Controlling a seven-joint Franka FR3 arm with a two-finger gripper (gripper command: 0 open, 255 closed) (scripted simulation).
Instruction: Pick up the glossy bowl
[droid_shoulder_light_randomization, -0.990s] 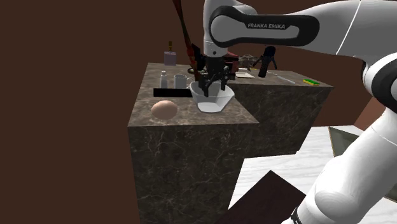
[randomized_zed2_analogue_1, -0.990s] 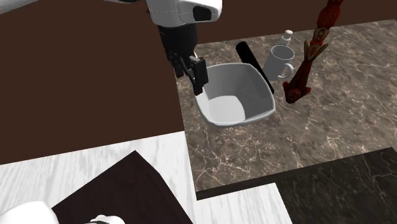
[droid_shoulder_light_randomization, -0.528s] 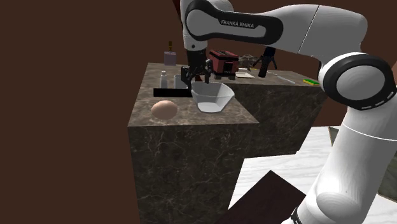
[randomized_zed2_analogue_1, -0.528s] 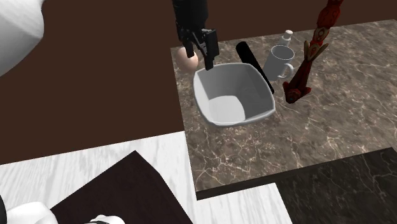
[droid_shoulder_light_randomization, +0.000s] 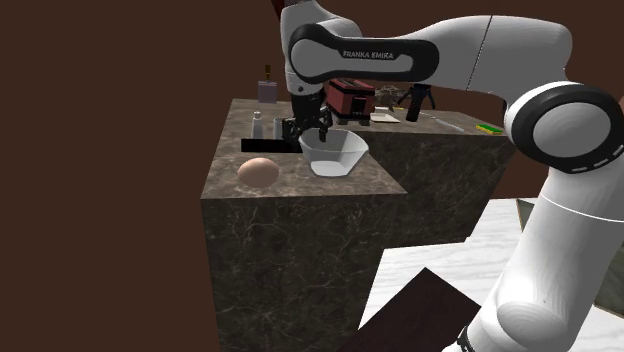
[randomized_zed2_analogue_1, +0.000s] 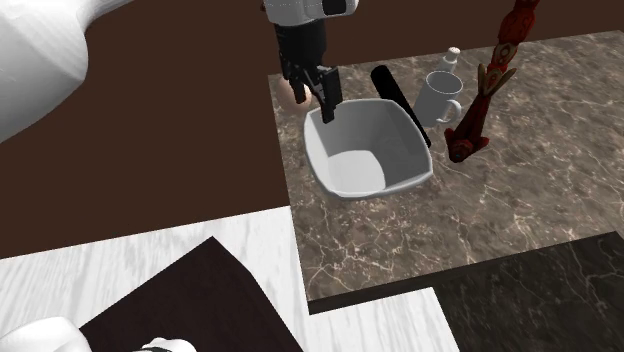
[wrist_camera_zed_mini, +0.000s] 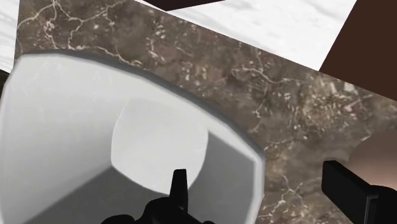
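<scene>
At the upper middle of the shoulder view, a white bowl sits on a marbled counter. The black gripper is wide open and empty, straddling the bowl's rim. It should probably sink slightly, then close squarely on the wall.

Parted jaws astride rim of white bowl

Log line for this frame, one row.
phase: pre-grasp | jaws: open, one inside and one outside the rim of white bowl | bowl: on marble counter, not lifted | nearby: white mug
</scene>
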